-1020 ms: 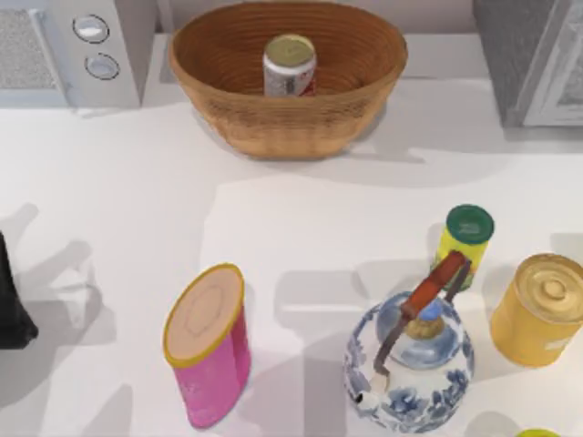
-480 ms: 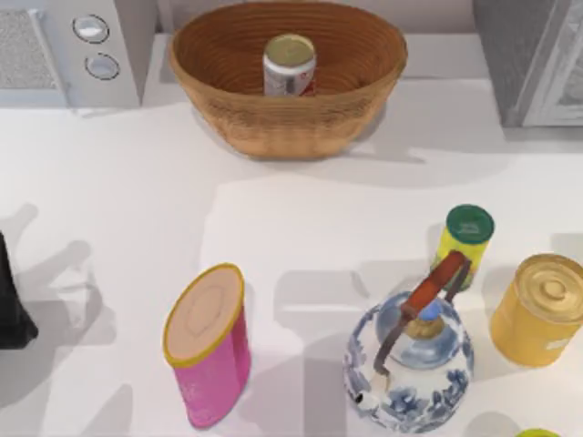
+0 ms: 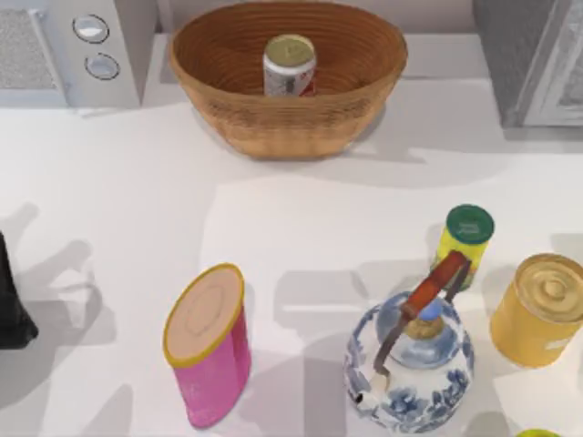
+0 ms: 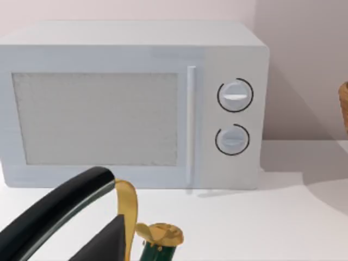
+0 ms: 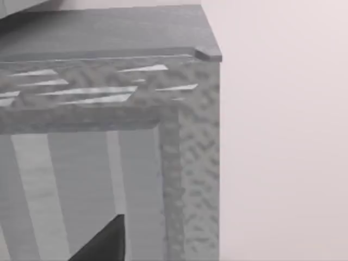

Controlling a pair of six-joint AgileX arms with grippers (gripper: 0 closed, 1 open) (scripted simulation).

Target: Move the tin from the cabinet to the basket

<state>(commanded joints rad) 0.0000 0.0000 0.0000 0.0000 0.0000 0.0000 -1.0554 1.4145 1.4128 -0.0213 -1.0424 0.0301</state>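
Pincer, left [image 4: 117, 239]: parked at the bench's left edge, near the microwave [image 4: 130, 103]; opening cannot be told.
Top view: tin [image 3: 290, 65] upright in the basket [image 3: 273, 127], far centre, long axis vertical, gold top up.
Right wrist view: cabinet [image 5: 109, 109] close ahead.
Progress: transfer looks finished; nothing left but retreat.

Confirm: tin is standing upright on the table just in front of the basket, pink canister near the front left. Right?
Not quite. The tin stands upright inside the basket, on its ribbed floor, not on the table in front of it; the top view shows this. The rest holds: the pink canister is on the table toward the front left.
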